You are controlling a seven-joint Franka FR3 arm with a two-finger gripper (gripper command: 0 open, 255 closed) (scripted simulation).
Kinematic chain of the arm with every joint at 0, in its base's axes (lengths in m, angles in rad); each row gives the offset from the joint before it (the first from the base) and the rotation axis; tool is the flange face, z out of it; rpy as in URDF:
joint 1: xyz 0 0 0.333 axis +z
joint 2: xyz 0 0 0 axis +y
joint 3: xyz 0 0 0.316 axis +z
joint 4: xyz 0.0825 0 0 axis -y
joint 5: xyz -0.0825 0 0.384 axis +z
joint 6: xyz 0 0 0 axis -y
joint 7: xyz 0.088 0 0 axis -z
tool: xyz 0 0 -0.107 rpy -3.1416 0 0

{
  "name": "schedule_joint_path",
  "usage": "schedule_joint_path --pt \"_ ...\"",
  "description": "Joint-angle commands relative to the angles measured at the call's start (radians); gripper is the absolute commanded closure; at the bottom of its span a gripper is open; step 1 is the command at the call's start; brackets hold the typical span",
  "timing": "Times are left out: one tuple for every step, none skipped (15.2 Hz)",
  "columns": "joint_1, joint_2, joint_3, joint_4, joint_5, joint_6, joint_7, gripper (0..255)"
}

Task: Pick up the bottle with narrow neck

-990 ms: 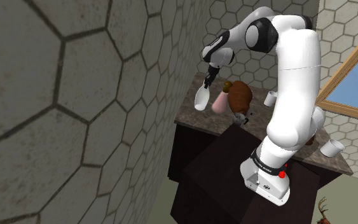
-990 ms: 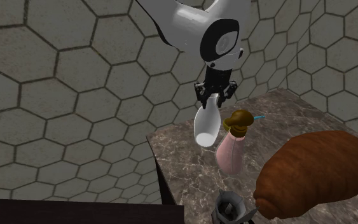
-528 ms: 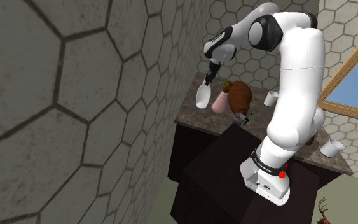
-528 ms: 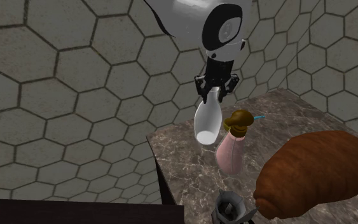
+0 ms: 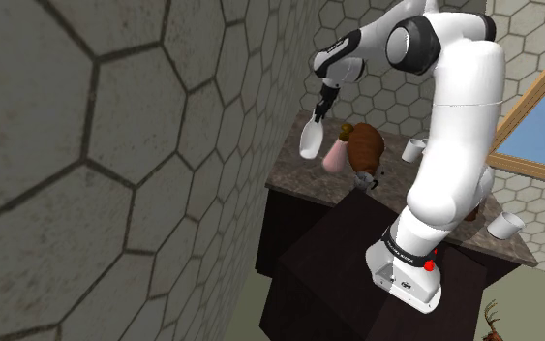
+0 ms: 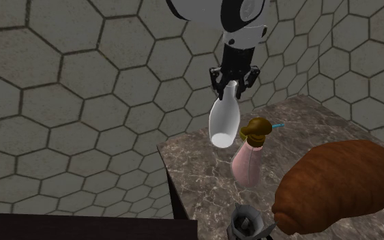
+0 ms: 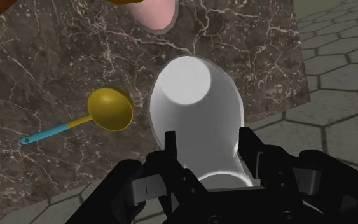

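Observation:
A plain white bottle with a narrow neck (image 6: 224,121) hangs in the air above the dark marble counter (image 6: 204,177), clear of its surface. My black gripper (image 6: 232,83) is shut on its neck from above. In the shoulder view the bottle (image 5: 310,139) hangs under the gripper (image 5: 319,112), near the counter's corner by the hexagon-tiled wall. In the wrist view the bottle (image 7: 193,111) widens away from the gripper (image 7: 209,159), whose fingers (image 7: 170,149) clasp its neck on both sides.
A pink bottle with a brown top (image 6: 250,158) stands on the counter next to the hanging bottle. A large brown rounded object (image 6: 333,184) lies nearer the second exterior camera. A yellow spoon with a blue handle (image 7: 98,113) rests on the marble. White cups (image 5: 505,225) stand by the window.
The arm has risen, and the white bottle has gone up with it, farther above the counter. The grip has not changed.

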Motion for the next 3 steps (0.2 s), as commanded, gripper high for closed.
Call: schedule_joint_path --pt "0.002 -0.012 -0.004 0.01 -0.008 -0.021 0.006 255" --pt "0.002 -0.013 -0.005 0.01 -0.009 -0.023 0.006 255" --pt "0.002 -0.013 -0.005 0.011 -0.009 -0.023 0.006 255"
